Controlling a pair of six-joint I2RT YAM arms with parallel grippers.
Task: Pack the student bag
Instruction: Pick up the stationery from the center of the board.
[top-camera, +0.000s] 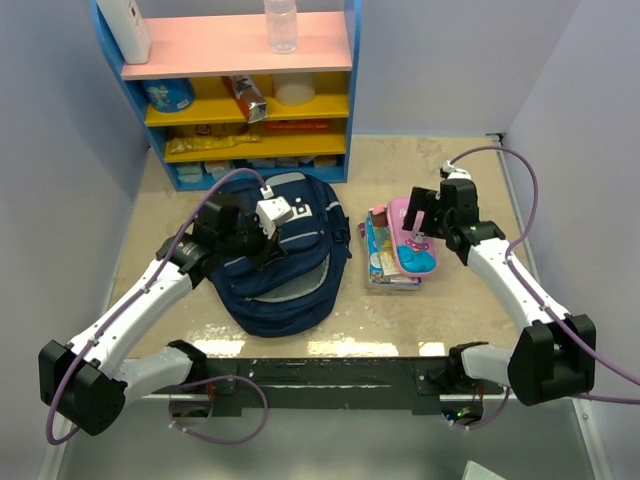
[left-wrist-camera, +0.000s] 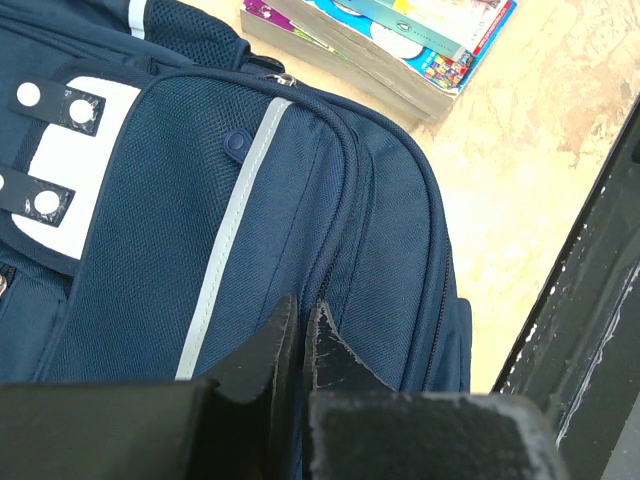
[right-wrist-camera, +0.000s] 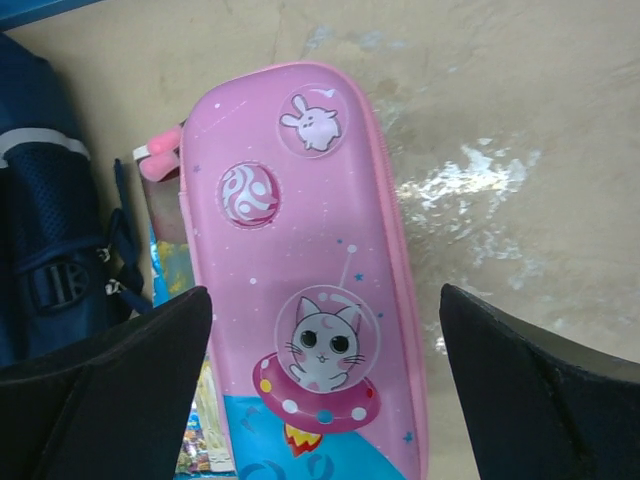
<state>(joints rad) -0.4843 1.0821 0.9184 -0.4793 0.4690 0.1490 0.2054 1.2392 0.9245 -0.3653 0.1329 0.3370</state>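
The student bag (top-camera: 285, 285) lies flat at mid-table, navy with grey stripes and a white patch (left-wrist-camera: 70, 150). My left gripper (top-camera: 272, 245) is down on its front, jaws shut right at a zip seam (left-wrist-camera: 303, 305); nothing shows between the tips. A pink pencil case (top-camera: 418, 250) with a cat print (right-wrist-camera: 300, 200) rests on a stack of books (top-camera: 385, 265) to the right of the bag. My right gripper (top-camera: 415, 232) hovers over the case, open (right-wrist-camera: 322, 300), one finger on each side of it and not touching. The bag's edge (right-wrist-camera: 40, 230) shows at the left.
A blue shelf unit (top-camera: 250, 100) with snacks and a clear bottle (top-camera: 281, 25) stands against the back wall. The book stack's corner (left-wrist-camera: 400, 50) lies just beyond the bag. A black rail (top-camera: 320, 375) runs along the near table edge. Walls close in on both sides.
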